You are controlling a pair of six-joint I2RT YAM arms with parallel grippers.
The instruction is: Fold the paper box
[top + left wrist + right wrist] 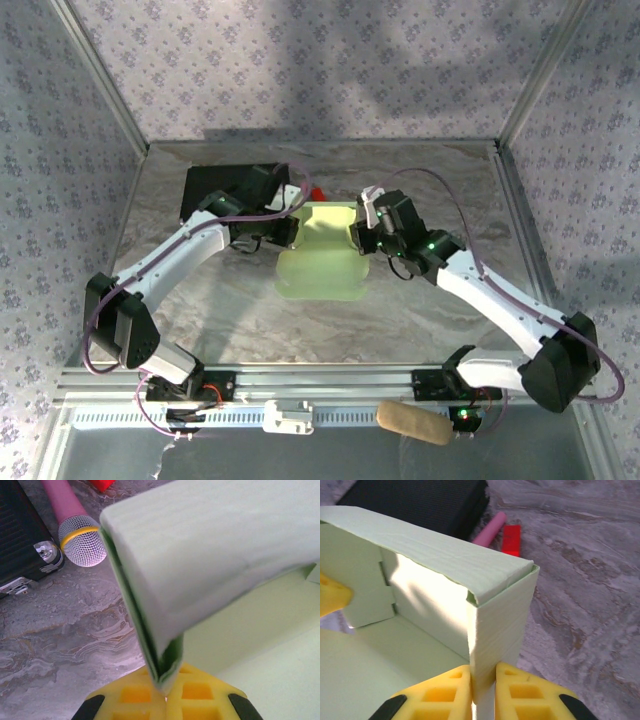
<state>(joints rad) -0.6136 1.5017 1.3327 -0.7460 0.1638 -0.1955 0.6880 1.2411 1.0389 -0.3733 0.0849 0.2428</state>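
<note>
Top external view: left gripper (pixel 165 692) and right gripper (pixel 483 682) each pinch the paper box (pixel 215 545) by opposite side walls; creasing it likely follows.

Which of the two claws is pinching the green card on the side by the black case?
The left gripper: it clamps the paper box wall beside the black box; the right gripper pinches the opposite wall.
</note>
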